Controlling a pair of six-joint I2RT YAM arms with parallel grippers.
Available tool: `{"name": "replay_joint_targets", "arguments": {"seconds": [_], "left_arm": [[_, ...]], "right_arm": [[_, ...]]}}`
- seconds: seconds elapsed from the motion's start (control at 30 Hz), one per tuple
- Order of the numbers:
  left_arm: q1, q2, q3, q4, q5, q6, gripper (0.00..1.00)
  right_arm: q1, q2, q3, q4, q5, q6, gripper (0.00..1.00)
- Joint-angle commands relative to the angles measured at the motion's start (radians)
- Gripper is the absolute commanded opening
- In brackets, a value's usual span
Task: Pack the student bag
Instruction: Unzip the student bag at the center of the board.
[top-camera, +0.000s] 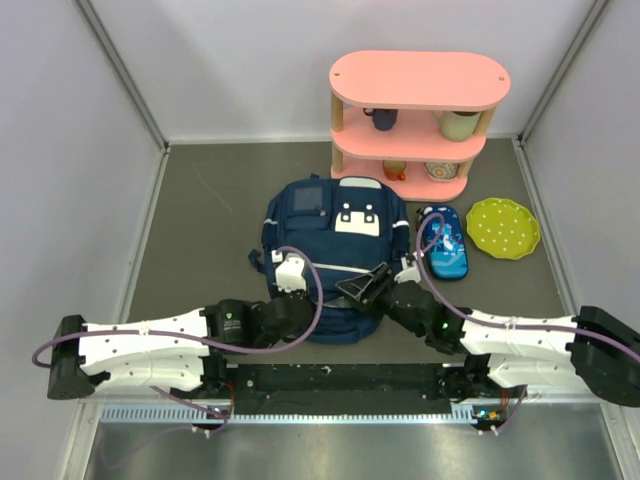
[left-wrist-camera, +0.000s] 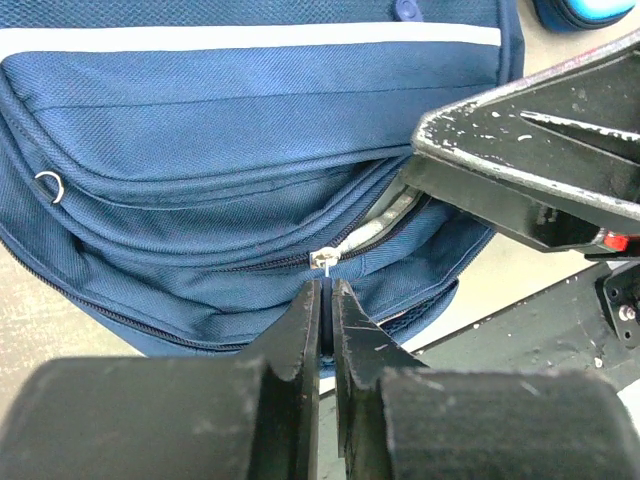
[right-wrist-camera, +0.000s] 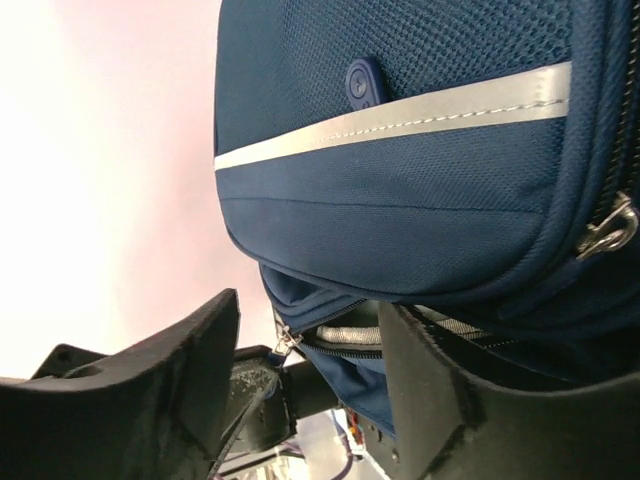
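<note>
The student bag (top-camera: 335, 235), a navy backpack with white patches, lies flat in the middle of the table. Its zip stands partly undone, and grey lining (left-wrist-camera: 385, 215) shows in the gap. In the left wrist view my left gripper (left-wrist-camera: 326, 285) is shut on the small silver zipper pull (left-wrist-camera: 324, 260) at the end of that gap. My right gripper (right-wrist-camera: 312, 310) is open at the bag's near edge. One finger (right-wrist-camera: 450, 400) reaches into the opening, and the other finger (right-wrist-camera: 190, 370) stays outside. From above, both grippers meet at the bag's near side, left gripper (top-camera: 315, 298), right gripper (top-camera: 362, 285).
A pink three-tier shelf (top-camera: 420, 120) with cups and bowls stands behind the bag. A small blue pencil case (top-camera: 443, 243) lies right of the bag, with a yellow-green plate (top-camera: 502, 227) beyond it. Walls close in both sides.
</note>
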Motion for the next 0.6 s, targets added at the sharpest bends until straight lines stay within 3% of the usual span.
{"name": "replay_joint_targets", "arguments": {"seconds": [0.0, 0.27, 0.43, 0.47, 0.5, 0.57], "left_arm": [[-0.017, 0.002, 0.006, 0.125, 0.079, 0.062, 0.00], [-0.088, 0.056, 0.058, 0.177, 0.061, 0.100, 0.00], [-0.108, 0.039, 0.057, 0.180, 0.071, 0.123, 0.00], [-0.112, 0.036, 0.055, 0.184, 0.082, 0.138, 0.00], [-0.115, 0.036, 0.055, 0.191, 0.087, 0.145, 0.00], [-0.123, 0.036, 0.057, 0.211, 0.100, 0.166, 0.00]], "right_arm": [[-0.051, 0.042, 0.027, 0.028, 0.212, 0.024, 0.65], [-0.068, 0.180, 0.011, 0.166, 0.213, 0.112, 0.66], [-0.093, 0.213, 0.054, 0.047, 0.190, 0.202, 0.62], [-0.093, 0.228, 0.063, 0.007, 0.196, 0.208, 0.61], [-0.093, 0.239, 0.077, -0.005, 0.210, 0.219, 0.52], [-0.093, 0.259, 0.083, -0.015, 0.224, 0.276, 0.43]]}}
